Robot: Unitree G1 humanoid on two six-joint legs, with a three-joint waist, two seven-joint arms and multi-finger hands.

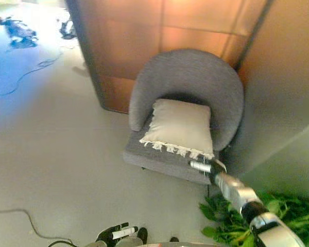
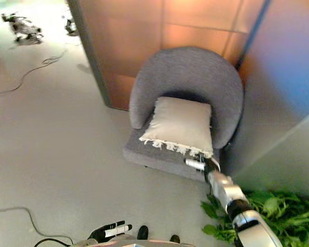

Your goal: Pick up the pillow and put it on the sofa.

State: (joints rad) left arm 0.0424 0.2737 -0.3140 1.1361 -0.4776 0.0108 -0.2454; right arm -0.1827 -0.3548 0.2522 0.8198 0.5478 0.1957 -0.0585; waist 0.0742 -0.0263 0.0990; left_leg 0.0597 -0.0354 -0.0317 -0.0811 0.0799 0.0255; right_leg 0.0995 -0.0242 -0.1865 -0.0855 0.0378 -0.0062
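Left eye view first: the left hand [image 1: 117,233] is hanging low at the bottom edge over the grey floor [image 1: 56,154], fingers lying loose and holding nothing. Moving right, the grey sofa [image 1: 188,85] is sitting against the wooden wall panel [image 1: 144,36], and the cream pillow [image 1: 180,127] is leaning on its seat against the backrest, fringe hanging toward the front edge. The right hand [image 1: 202,165] is reaching in at the pillow's front right corner; from here it's hard to say whether its fingers are closed or apart. Far right, green leafy plants [image 1: 278,216] are lying under that arm.
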